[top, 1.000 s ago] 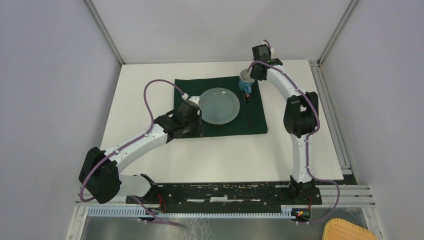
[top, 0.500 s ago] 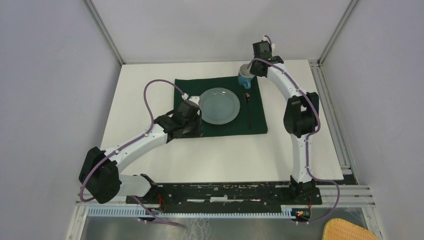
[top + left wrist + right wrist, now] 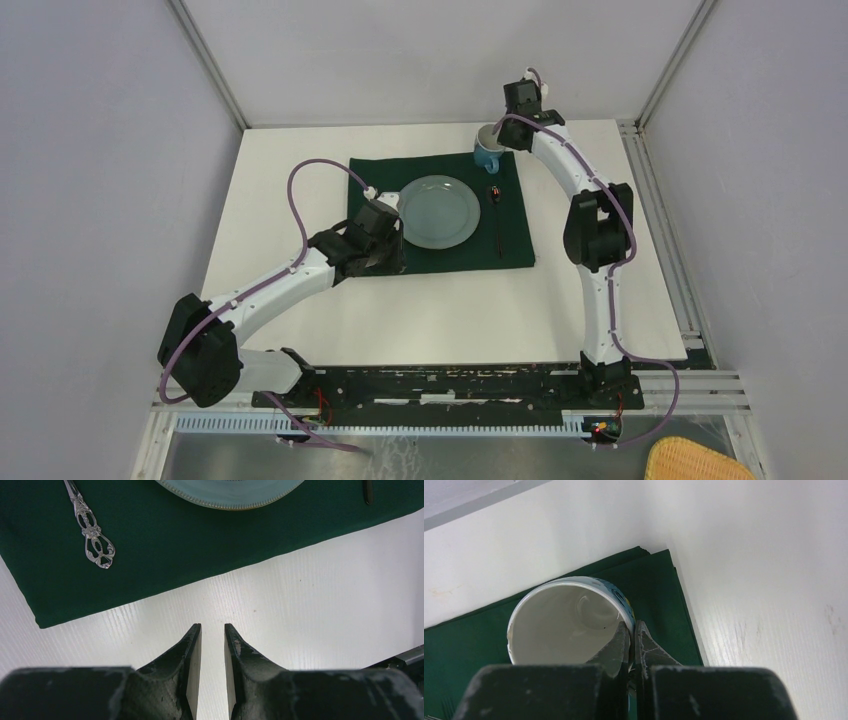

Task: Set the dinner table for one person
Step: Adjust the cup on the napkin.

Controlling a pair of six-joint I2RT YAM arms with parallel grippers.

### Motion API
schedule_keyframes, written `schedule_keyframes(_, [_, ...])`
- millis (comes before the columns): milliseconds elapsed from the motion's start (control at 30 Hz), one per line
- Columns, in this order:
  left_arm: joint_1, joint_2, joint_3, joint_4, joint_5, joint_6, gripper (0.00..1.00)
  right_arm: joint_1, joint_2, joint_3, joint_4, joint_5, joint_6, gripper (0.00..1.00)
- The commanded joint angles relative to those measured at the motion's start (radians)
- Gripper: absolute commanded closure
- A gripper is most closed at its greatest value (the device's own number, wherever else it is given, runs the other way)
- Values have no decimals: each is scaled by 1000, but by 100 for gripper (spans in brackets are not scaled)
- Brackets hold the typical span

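The dinner table point(image 3: 290, 190) is a white top with a dark green cloth point(image 3: 450, 255) on it. A pale blue plate point(image 3: 438, 211) lies in the cloth's middle, and a dark utensil point(image 3: 498, 222) lies to its right. A blue mug point(image 3: 489, 155), white inside point(image 3: 564, 622), is at the cloth's far right corner. My right gripper point(image 3: 633, 630) is shut on its rim, one finger inside. A silver ornate fork handle point(image 3: 92, 535) lies on the cloth left of the plate point(image 3: 230, 492). My left gripper point(image 3: 213, 630) hovers over bare table just off the cloth's near edge, open and with nothing between its fingers.
White walls and aluminium frame rails point(image 3: 660, 200) close in the table on three sides. A wicker basket point(image 3: 700, 462) sits below the table's near right corner. Bare white tabletop point(image 3: 320, 595) lies near and to the sides of the cloth.
My right gripper has carried the mug a little farther back, toward the cloth's far right corner. The left arm has not moved.
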Motion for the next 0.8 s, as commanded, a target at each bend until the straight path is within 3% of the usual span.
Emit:
schedule_keyframes(0, [5,-3,10,25,-9,-32,70,4,-3,56,57,-2,22,100])
schedule_keyframes(767, [5,5,9,38,5,-42,70,10,9,66,6,-6,9,100])
